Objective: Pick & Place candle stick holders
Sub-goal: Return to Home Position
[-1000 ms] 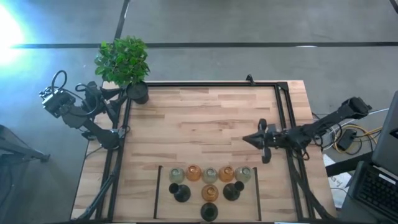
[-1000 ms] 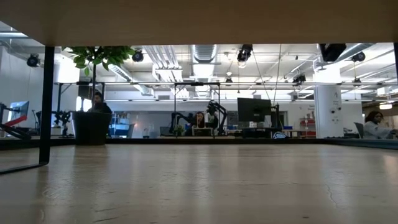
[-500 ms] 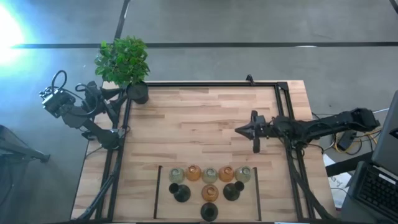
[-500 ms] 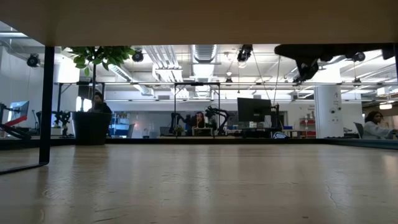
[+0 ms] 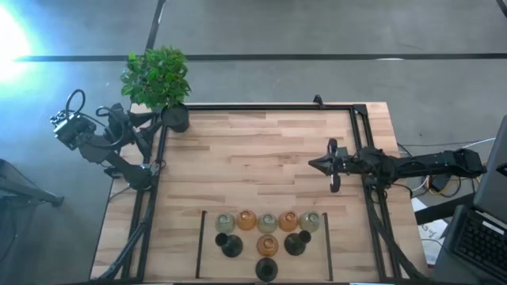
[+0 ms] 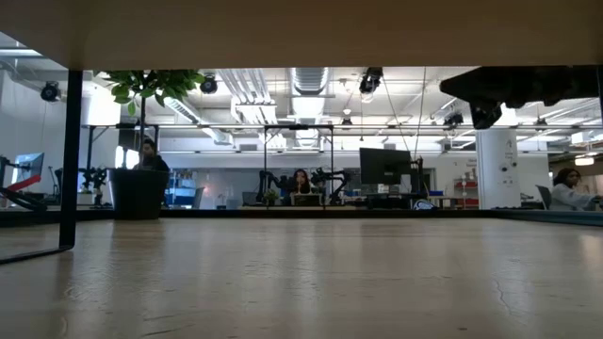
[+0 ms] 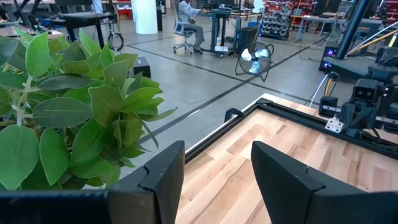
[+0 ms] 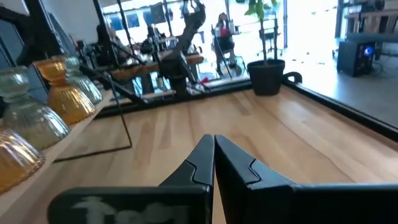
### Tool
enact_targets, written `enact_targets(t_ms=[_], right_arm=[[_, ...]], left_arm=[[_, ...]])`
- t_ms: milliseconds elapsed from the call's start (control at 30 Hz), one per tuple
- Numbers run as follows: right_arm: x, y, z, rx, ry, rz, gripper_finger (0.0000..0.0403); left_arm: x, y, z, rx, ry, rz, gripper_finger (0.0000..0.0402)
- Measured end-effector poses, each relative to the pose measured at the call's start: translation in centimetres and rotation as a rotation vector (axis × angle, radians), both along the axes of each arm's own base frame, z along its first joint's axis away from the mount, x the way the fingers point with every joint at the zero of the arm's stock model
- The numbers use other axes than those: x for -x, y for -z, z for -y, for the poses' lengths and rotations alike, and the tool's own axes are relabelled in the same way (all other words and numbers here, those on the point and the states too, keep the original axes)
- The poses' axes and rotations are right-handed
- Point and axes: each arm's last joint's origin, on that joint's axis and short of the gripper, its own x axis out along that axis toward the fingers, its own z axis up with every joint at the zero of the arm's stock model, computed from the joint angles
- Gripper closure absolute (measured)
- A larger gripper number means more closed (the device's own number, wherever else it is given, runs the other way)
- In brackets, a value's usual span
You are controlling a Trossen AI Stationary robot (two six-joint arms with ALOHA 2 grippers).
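Observation:
Several candle stick holders stand on their bases near the table's near edge: a row of pale glass [image 5: 225, 222] and amber glass [image 5: 246, 220] ones, in front of them two black ones [image 5: 230, 245] and an amber one [image 5: 267, 245], and a dark one [image 5: 266, 269] nearest. Some also show in the right wrist view [image 8: 62, 93]. My right gripper [image 5: 311, 164] [image 8: 214, 146] is shut and empty above the table's right middle, pointing left, well away from the holders. It shows in the low view too [image 6: 485, 115]. My left gripper [image 5: 139, 119] [image 7: 217, 168] is open and empty beyond the table's far left corner.
A black pot [image 5: 176, 119] with a leafy green plant [image 5: 156, 75] stands at the far left corner, close to my left gripper. Two thin black lines [image 5: 200, 241] [image 5: 327, 245] flank the holders. A black frame rail [image 5: 269, 107] runs along the table's far edge. People sit in the room beyond.
My right gripper has gone a little toward the table's far edge, swinging first left and then back right. Its arm has stretched out more level, and it has come into the low view at the top right. The holders have not moved.

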Motion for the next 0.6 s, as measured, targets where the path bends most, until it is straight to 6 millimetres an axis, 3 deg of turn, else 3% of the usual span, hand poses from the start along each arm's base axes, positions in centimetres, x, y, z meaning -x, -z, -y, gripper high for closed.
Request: enact_targets(t_ms=[133,300,600], right_arm=[[1.1,0.8,-0.1,0.0,-0.01,0.041,0.0395],[1.9,1.5,-0.4,0.035,-0.087,-0.037,0.0395],[3.7,1.6,-0.5,0.026,-0.091,-0.046,0.0395]], left_arm=[[0.0,0.0,0.0,0.0,0.0,0.0,0.0211],[0.0,0.0,0.0,0.0,0.0,0.0,0.0211],[0.0,0.0,0.0,0.0,0.0,0.0,0.0211]])
